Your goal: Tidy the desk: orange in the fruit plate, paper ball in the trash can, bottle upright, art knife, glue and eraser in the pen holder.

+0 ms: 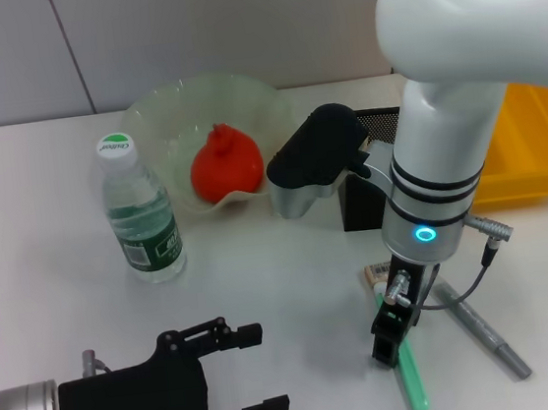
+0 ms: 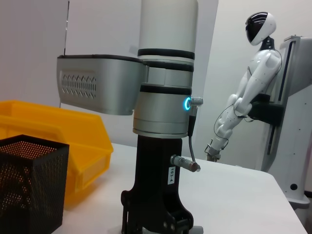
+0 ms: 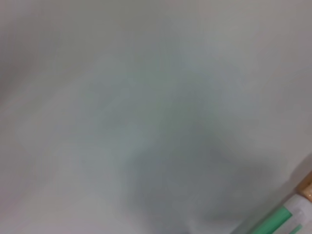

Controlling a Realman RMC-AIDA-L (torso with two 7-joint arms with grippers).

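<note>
The orange (image 1: 223, 165) lies in the pale-green fruit plate (image 1: 159, 109). The bottle (image 1: 142, 214) stands upright at the left. The black mesh pen holder (image 1: 361, 205) is mostly hidden behind my right arm and also shows in the left wrist view (image 2: 29, 187). My right gripper (image 1: 392, 338) points down at a green stick (image 1: 410, 378) on the table. The beige eraser (image 1: 375, 273) lies just beside the gripper, and a grey pen-shaped tool (image 1: 481, 325) lies to its right. My left gripper (image 1: 258, 370) is open and empty at the front left. No paper ball is in view.
The yellow trash can (image 1: 535, 150) stands at the far right, beside the pen holder, and also shows in the left wrist view (image 2: 53, 129). A white humanoid robot on a stand (image 2: 248, 83) stands beyond the table. The right wrist view shows blurred table and the green stick (image 3: 285, 219).
</note>
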